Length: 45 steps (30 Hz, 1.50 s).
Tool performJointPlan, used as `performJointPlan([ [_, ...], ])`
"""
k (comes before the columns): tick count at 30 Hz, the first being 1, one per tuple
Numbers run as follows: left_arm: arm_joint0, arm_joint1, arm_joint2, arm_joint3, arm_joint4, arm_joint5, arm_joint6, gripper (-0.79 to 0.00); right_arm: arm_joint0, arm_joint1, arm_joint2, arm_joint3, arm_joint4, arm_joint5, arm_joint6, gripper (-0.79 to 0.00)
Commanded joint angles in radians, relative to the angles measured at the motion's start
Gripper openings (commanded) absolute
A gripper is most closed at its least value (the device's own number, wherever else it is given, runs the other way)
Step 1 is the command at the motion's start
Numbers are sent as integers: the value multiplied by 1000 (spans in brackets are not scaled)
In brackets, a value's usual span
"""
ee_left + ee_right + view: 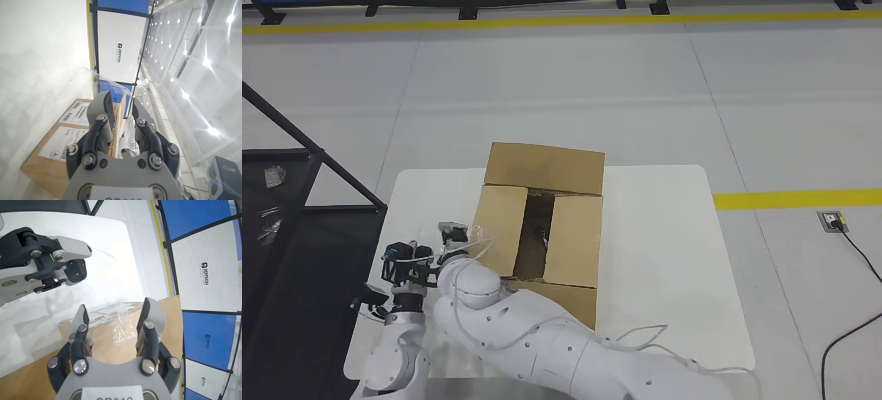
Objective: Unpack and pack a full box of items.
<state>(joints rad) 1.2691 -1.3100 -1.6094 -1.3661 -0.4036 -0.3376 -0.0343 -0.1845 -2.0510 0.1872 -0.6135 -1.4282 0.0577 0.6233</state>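
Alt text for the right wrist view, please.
The right pincer, open, hangs over a labelled cardboard box on a white table, clear film crinkled on the cardboard. The left pincer is close by, over the table.

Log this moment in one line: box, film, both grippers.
box: on table, flaps part open | left gripper: open, film at its tip | right gripper: open, facing box
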Motion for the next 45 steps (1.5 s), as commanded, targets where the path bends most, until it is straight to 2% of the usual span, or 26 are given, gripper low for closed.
performJointPlan([
  [1,4,0,0,-6,2,6,-2,-505,4,-1,-11,4,7,5,5,-456],
  [18,50,-4,4,-95,35,35,-7,-499,17,-1,-17,33,88,18,-28,-428],
  [24,56,-5,-3,-99,36,38,-4,-499,17,-1,-17,37,94,39,-43,-486],
  [29,51,-7,-7,-90,17,49,-2,-499,15,-1,-17,35,91,40,-47,-471],
  [34,47,-7,-19,-85,-4,57,-12,-496,13,-1,-17,33,92,47,-53,-517],
  [40,40,-7,-35,-76,-24,76,-15,-499,12,1,-17,29,105,24,-69,-425],
  [45,31,-6,-43,-65,-38,90,-20,-505,21,4,-13,34,145,-2,-95,-434],
])
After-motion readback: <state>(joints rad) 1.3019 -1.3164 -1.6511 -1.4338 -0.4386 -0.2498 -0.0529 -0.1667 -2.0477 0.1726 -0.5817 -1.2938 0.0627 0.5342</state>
